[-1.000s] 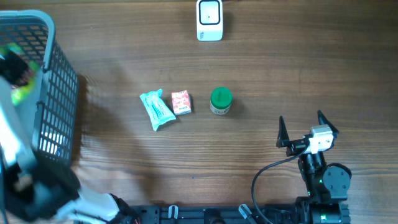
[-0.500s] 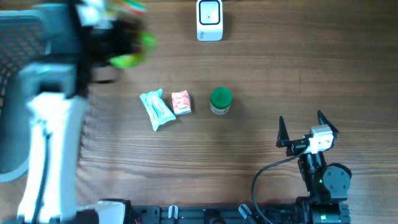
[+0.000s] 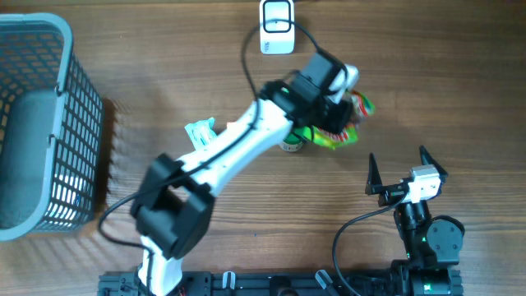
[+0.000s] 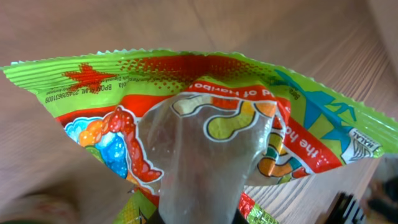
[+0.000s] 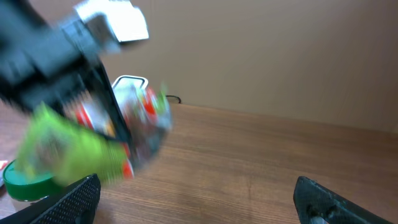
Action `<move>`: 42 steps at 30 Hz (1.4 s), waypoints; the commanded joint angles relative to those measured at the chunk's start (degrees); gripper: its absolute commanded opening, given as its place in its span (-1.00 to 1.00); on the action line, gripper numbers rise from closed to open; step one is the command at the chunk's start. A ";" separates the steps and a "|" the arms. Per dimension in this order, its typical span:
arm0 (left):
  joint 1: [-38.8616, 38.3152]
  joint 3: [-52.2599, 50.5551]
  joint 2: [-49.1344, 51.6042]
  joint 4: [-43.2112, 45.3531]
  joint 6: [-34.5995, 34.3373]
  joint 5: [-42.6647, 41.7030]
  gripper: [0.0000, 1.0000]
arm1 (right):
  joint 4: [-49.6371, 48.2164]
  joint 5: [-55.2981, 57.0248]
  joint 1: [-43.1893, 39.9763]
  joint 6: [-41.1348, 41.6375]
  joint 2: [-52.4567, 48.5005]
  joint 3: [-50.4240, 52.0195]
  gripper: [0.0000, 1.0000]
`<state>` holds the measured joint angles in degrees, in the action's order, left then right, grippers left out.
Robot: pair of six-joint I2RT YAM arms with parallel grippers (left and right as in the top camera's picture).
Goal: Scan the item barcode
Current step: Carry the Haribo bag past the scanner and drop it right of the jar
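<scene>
My left gripper (image 3: 339, 105) is shut on a green and red candy bag (image 3: 343, 131), held above the table's middle, below and right of the white scanner (image 3: 277, 26). In the left wrist view the candy bag (image 4: 205, 106) fills the frame, its clear window and printed front toward the camera; no barcode shows on it. The right wrist view shows the bag (image 5: 68, 152) blurred at the left, with the scanner (image 5: 129, 84) behind it. At the table's right front, my right gripper (image 3: 407, 171) stands open and holds nothing.
A grey mesh basket (image 3: 41, 123) stands at the left edge. A teal packet (image 3: 200, 131) and a green-lidded jar (image 3: 288, 145) lie in the middle, partly hidden under the left arm (image 3: 238, 148). The jar (image 5: 25, 180) also shows near my right gripper's left finger.
The left arm has swung out of the basket, across the back of the table, to the middle right, carrying the candy bag. The right arm has not moved.
</scene>
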<state>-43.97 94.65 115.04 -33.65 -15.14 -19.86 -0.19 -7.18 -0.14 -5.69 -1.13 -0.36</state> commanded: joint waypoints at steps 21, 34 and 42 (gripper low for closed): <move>-4.79 0.07 7.76 3.13 -4.81 5.79 -0.39 | -0.17 0.79 0.17 -0.35 0.20 0.07 0.99; 4.24 4.85 -4.85 0.44 -4.59 6.47 -0.58 | -0.17 0.79 0.17 -0.33 0.20 0.07 0.99; 13.53 4.85 -21.46 -20.04 0.17 7.78 -0.92 | -0.15 0.79 0.17 -0.35 0.20 0.07 0.99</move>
<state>-32.95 98.61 99.09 -48.23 -18.39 -13.50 -0.19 -7.18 -0.14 -5.69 -1.13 -0.36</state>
